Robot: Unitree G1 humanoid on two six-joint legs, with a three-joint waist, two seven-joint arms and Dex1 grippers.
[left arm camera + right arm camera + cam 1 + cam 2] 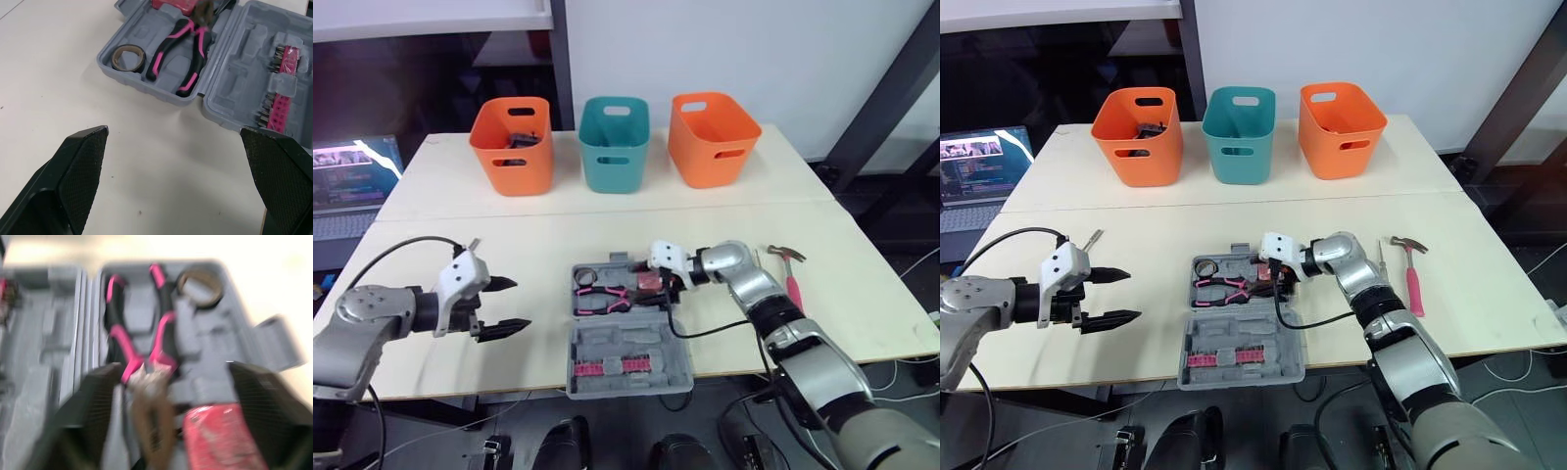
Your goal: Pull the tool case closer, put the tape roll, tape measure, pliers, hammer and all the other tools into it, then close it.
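Tool case [239, 78]: lying open and flat on the table at its near edge, both grey halves facing up.
Tape roll [116, 58]: sitting in the case's far half, at its left end.
Pliers [194, 62]: lying in the far half of the case just beside the tape roll, pink and black handles pointing left.
Tape measure [220, 440]: a blurred red block, probably this tool, resting at the right end of the case's far half, beside the head of the pliers.
Bit strips [281, 93]: pink holders sitting in the case's near half.
Hammer [792, 289]: lying on the table well to the right of the case, pink handle pointing toward the near edge.
Right gripper [176, 374]: hovering low over the right end of the case's far half, fingers spread wide on either side of the pliers' head and the red block, grasping nothing.
Left gripper [517, 305]: hanging over bare table to the left of the case, fingers parted and empty, pointing toward it.
Bins [615, 145]: two orange and one teal standing in a row on the table well beyond the case.
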